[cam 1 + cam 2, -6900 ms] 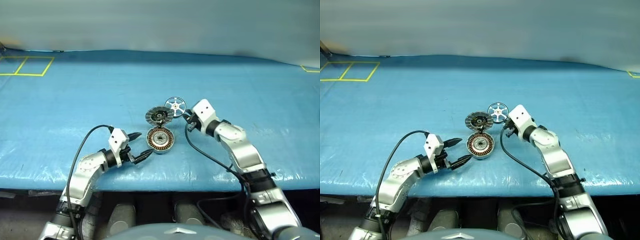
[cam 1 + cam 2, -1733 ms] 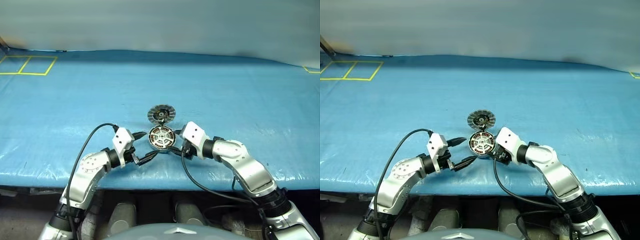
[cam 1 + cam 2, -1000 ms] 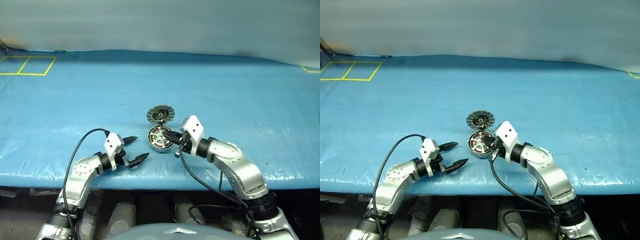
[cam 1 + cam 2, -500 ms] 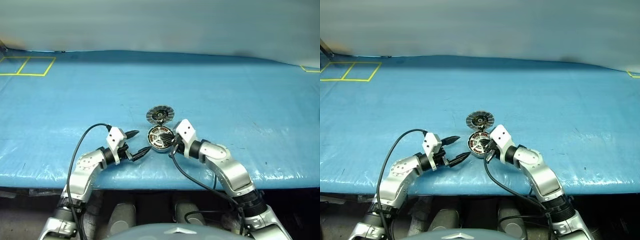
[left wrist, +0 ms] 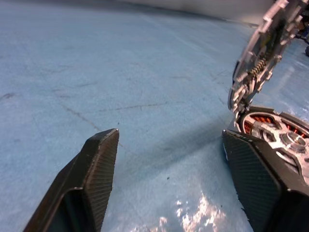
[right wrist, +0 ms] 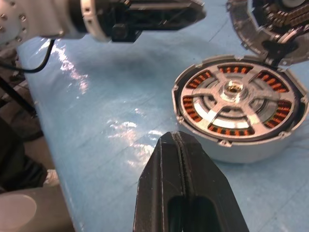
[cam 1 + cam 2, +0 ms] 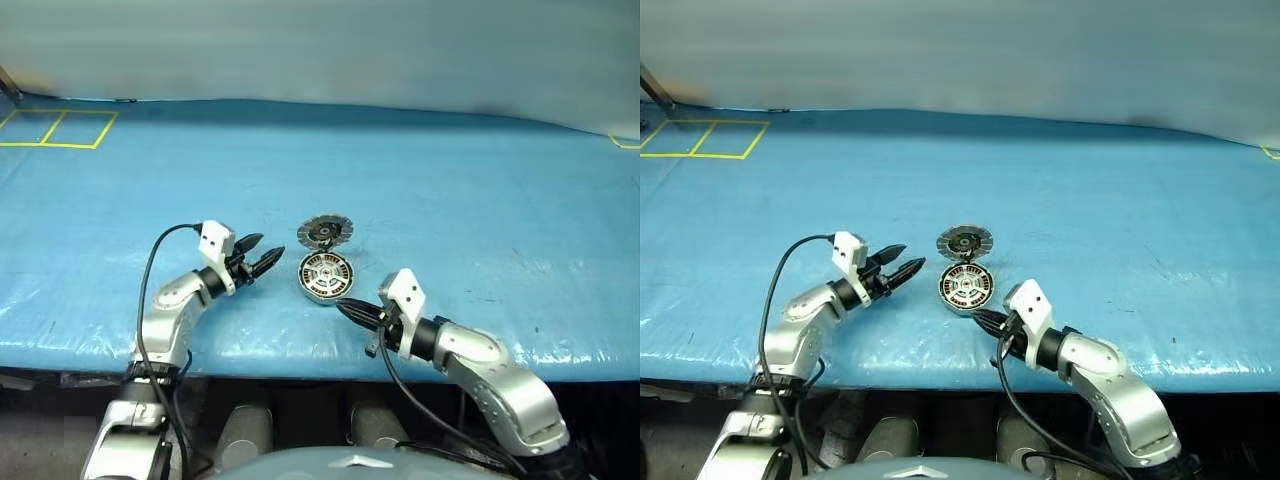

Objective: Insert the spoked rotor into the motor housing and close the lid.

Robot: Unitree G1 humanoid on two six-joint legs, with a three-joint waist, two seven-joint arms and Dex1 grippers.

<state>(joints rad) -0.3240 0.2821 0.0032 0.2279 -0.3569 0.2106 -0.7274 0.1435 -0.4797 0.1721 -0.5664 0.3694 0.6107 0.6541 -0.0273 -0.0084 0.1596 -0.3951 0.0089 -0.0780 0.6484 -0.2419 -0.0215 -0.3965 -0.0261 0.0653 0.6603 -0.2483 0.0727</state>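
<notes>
The motor housing (image 7: 325,277) sits flat on the blue tabletop (image 7: 480,200), and I place everything else by it. The spoked rotor (image 6: 235,100) already lies inside the housing, its pale spokes and central hub resting over the ring of copper-brown windings. The lid (image 7: 325,232) stands open on the far side of the housing, joined to it at the far rim and tipped up so its ribbed inner face with the dark centre looks toward me.

My left claw (image 7: 259,259) is to the left of the housing, just beside it but not touching, pointing across toward it. Its two black fingers (image 5: 91,179) stand apart with bare tabletop between them, and they hold nothing. From that wrist the housing shows close beside one finger, with the raised lid above it.

My right claw (image 7: 347,307) is on the near side of the housing, a little to its right, tip aimed at the near rim and clear of it. Its fingers (image 6: 186,183) are pressed together with nothing between them.

Yellow tape lines (image 7: 55,128) mark the tabletop far off to the left, well apart from the housing.
</notes>
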